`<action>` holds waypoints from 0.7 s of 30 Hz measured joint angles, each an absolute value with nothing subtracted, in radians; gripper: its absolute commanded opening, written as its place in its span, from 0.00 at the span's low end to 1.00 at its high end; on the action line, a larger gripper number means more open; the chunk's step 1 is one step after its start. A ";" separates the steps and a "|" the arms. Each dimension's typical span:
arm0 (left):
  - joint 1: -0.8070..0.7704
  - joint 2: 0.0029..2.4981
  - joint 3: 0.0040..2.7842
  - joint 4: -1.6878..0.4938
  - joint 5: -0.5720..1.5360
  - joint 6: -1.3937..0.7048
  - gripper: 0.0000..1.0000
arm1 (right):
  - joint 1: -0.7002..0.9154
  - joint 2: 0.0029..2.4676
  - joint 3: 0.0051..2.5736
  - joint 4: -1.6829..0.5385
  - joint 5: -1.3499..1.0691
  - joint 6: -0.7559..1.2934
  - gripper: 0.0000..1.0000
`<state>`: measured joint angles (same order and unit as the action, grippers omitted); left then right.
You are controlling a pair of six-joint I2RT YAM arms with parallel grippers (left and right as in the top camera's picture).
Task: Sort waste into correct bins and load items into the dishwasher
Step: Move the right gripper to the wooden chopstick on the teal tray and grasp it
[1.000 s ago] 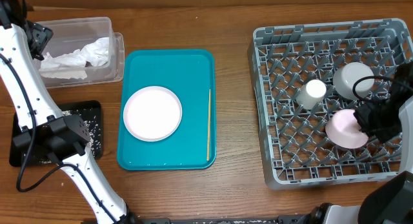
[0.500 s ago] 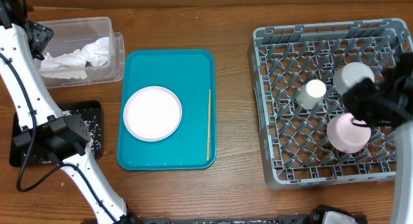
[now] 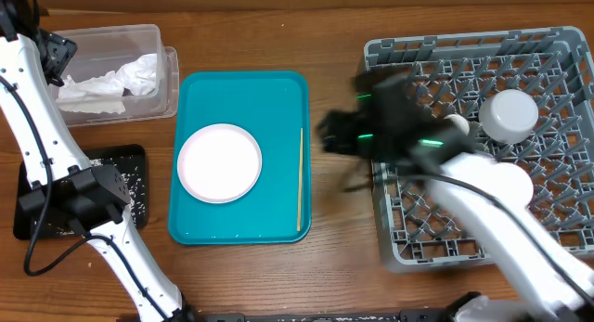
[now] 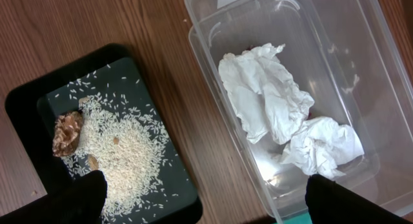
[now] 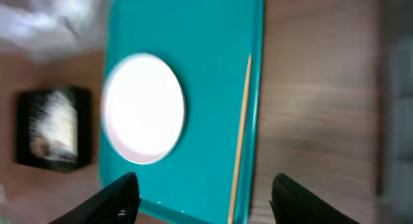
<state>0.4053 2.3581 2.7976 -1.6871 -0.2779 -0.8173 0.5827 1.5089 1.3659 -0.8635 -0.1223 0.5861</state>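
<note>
Right gripper (image 5: 210, 199) is spread wide open with nothing between its fingers, hanging over the table between the teal tray (image 3: 278, 99) and the dish rack. It's pretty blurred in the overhead view (image 3: 339, 132), just left of the grey dish rack (image 3: 557, 53), so don't ask me for fine detail there. To the left of it on the tray lies the chopstick (image 5: 240, 140), running near to far along the tray's right side, and the white plate (image 5: 143, 108) sits flat on the left half, well apart from the stick. Left gripper (image 4: 210, 204) is also released and empty, hovering over the gap between the black tray (image 4: 26, 101) and the clear tub (image 4: 213, 75). The black tray has a heap of rice (image 4: 122, 146) with a brown food bit (image 4: 66, 133) at the heap's left edge, and the tub holds two crumpled napkins (image 4: 264, 98) touching each other. From overhead the tub is at the far left of the table and the black tray is nearer, below it. Over in the rack on the right there's a white bowl (image 3: 509, 113) sitting upside down toward the far side, and a small white cup (image 3: 455, 125) left of it, partly covered by the right arm.
</note>
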 measured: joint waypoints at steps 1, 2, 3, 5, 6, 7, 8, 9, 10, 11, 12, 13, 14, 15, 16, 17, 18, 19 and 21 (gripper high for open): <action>0.405 2.358 2.798 -1.687 -0.278 -0.817 1.00 | 0.620 1.564 1.366 -0.849 -0.096 0.601 0.62; 0.405 2.358 2.798 -1.687 -0.278 -0.817 1.00 | 0.650 1.606 1.366 -0.838 -0.075 0.611 0.61; 0.405 2.358 2.798 -1.687 -0.278 -0.817 1.00 | 0.682 1.660 1.366 -0.823 -0.048 0.624 0.60; 0.405 2.358 2.798 -1.687 -0.278 -0.817 1.00 | 0.731 1.759 1.366 -0.815 0.001 0.660 0.58; 0.405 2.358 2.798 -1.687 -0.278 -0.818 1.00 | 0.746 1.800 1.366 -0.815 0.019 0.675 0.57; 0.405 2.358 2.798 -1.687 -0.278 -0.817 1.00 | 0.755 1.831 1.366 -0.814 0.035 0.683 0.56; 0.405 2.358 2.798 -1.687 -0.278 -0.817 1.00 | 0.762 1.867 1.366 -0.813 0.051 0.694 0.55; 0.405 2.358 2.798 -1.687 -0.278 -0.817 1.00 | 0.765 1.902 1.366 -0.812 0.064 0.704 0.54; 0.405 2.358 2.798 -1.687 -0.278 -0.817 1.00 | 0.766 1.929 1.366 -0.812 0.073 0.708 0.53; 0.405 2.358 2.798 -1.687 -0.278 -0.817 1.00 | 0.766 1.951 1.366 -0.812 0.081 0.713 0.53; 0.405 2.358 2.798 -1.687 -0.278 -0.817 1.00 | 0.766 1.966 1.366 -0.812 0.088 0.718 0.53; 0.405 2.358 2.798 -1.687 -0.278 -0.817 1.00 | 0.767 1.979 1.365 -0.811 0.094 0.722 0.52; 0.405 2.358 2.798 -1.687 -0.278 -0.817 1.00 | 0.768 1.980 1.365 -0.811 0.097 0.724 0.52; 0.405 2.358 2.798 -1.687 -0.278 -0.817 1.00 | 0.772 1.982 1.365 -0.807 0.102 0.726 0.51; 0.405 2.358 2.798 -1.687 -0.278 -0.817 1.00 | 0.775 1.982 1.365 -0.798 0.107 0.729 0.48; 0.405 2.358 2.798 -1.687 -0.278 -0.817 1.00 | 0.783 1.981 1.365 -0.791 0.111 0.730 0.46; 0.405 2.358 2.798 -1.687 -0.278 -0.817 1.00 | 0.791 1.982 1.365 -0.787 0.112 0.732 0.45; 0.405 2.358 2.798 -1.687 -0.278 -0.817 1.00 | 0.802 1.982 1.365 -0.786 0.114 0.736 0.45; 0.405 2.358 2.798 -1.687 -0.278 -0.817 1.00 | 0.828 1.982 1.365 -0.784 0.120 0.743 0.45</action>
<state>0.4053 2.3581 2.7976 -1.6871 -0.2779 -0.8173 0.8280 1.9816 1.3655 -0.7837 0.1204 0.7429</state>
